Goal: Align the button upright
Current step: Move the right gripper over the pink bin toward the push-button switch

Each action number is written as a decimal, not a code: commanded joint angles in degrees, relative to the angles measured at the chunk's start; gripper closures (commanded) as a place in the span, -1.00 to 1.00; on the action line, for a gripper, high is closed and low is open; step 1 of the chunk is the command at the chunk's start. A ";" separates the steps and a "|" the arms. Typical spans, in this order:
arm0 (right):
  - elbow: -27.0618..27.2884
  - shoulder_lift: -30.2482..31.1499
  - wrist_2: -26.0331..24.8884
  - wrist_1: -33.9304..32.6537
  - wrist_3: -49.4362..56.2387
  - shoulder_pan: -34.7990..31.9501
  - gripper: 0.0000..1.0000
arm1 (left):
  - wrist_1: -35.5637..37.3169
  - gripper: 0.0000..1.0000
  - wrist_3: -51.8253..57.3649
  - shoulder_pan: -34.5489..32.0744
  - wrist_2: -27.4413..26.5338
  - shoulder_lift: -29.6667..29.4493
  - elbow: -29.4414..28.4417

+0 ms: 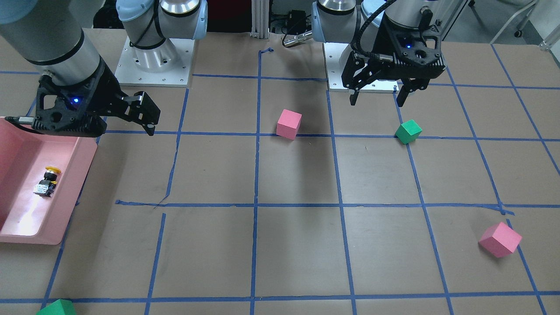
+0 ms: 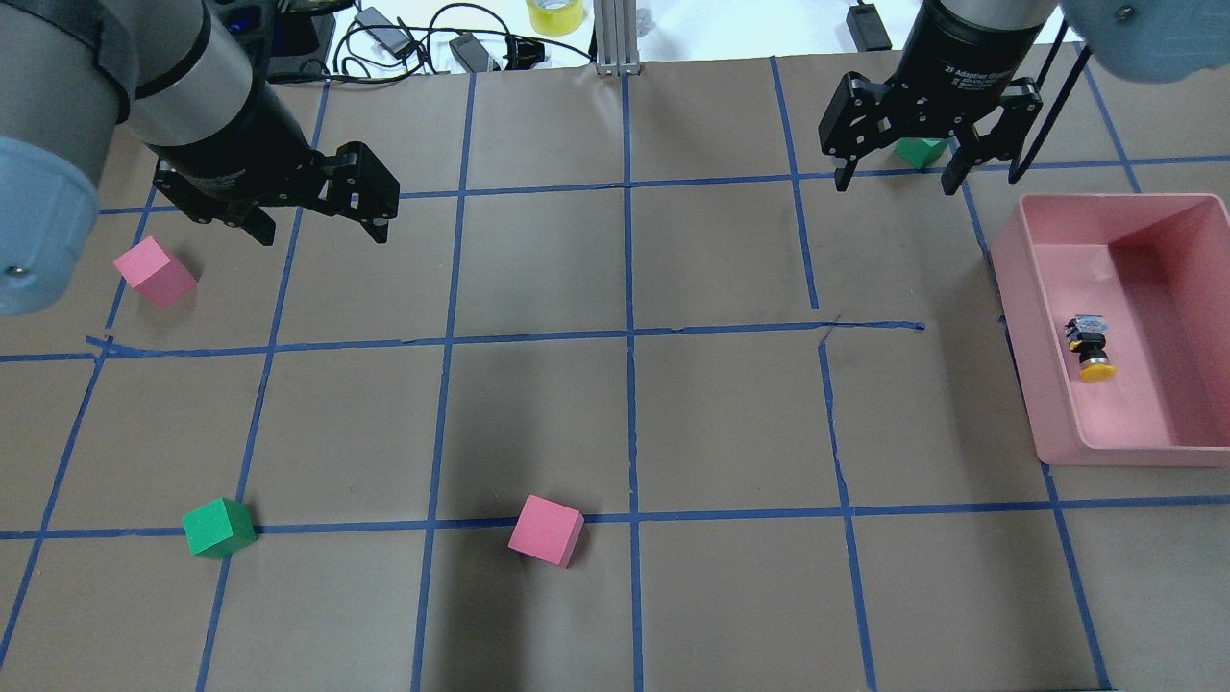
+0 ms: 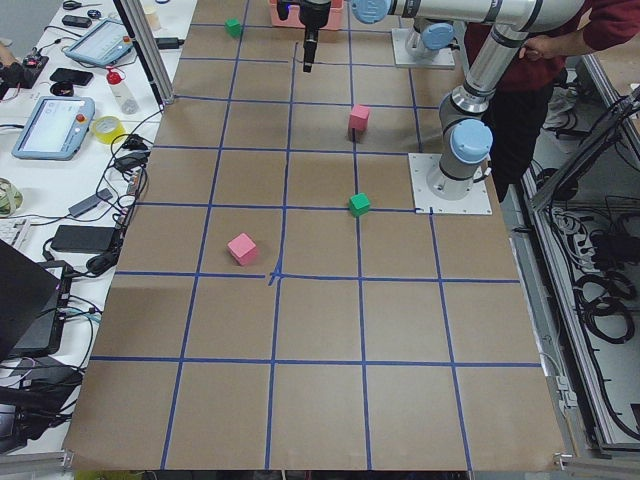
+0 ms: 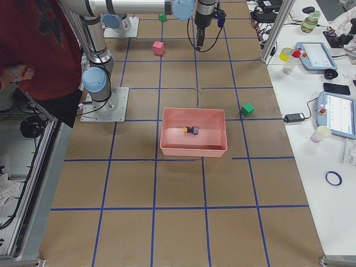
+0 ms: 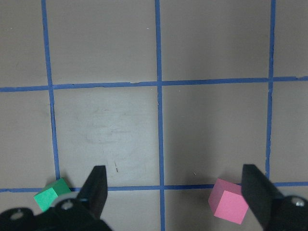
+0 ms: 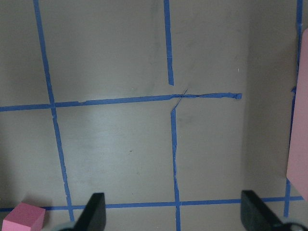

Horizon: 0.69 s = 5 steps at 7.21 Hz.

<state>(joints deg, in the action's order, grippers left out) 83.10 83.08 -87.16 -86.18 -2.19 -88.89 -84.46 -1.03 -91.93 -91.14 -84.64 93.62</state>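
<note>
The button [image 2: 1091,346] lies on its side on the floor of the pink bin [image 2: 1057,384] at the table's right. Its yellow cap points toward the robot, its grey-white base away. It also shows in the front view [image 1: 47,181] and in the right side view [image 4: 192,130]. My right gripper [image 2: 897,185] is open and empty. It hangs above the table beyond the bin's far left corner, apart from the button. My left gripper [image 2: 322,234] is open and empty over the far left of the table; it also shows in the front view [image 1: 376,103].
A pink cube [image 2: 154,272] lies ahead and to the left of my left gripper. A green cube [image 2: 219,527] and a second pink cube [image 2: 546,530] lie near the robot. Another green cube [image 2: 921,151] sits behind my right gripper. Cables and a tape roll lie past the far edge.
</note>
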 commanded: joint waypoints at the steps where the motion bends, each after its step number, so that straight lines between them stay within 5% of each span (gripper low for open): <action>1: 0.48 -0.03 -0.12 -0.39 0.60 0.03 -1.00 | 0.00 -1.00 -0.03 0.00 0.00 0.00 -0.02; 5: -0.22 0.33 -0.39 -0.66 0.17 1.00 -1.00 | 0.00 -1.00 -0.03 0.00 0.00 0.00 -0.02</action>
<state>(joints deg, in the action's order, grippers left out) 83.10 83.35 -87.79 -87.27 -1.80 -88.00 -84.46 -1.05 -91.93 -91.14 -84.64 93.67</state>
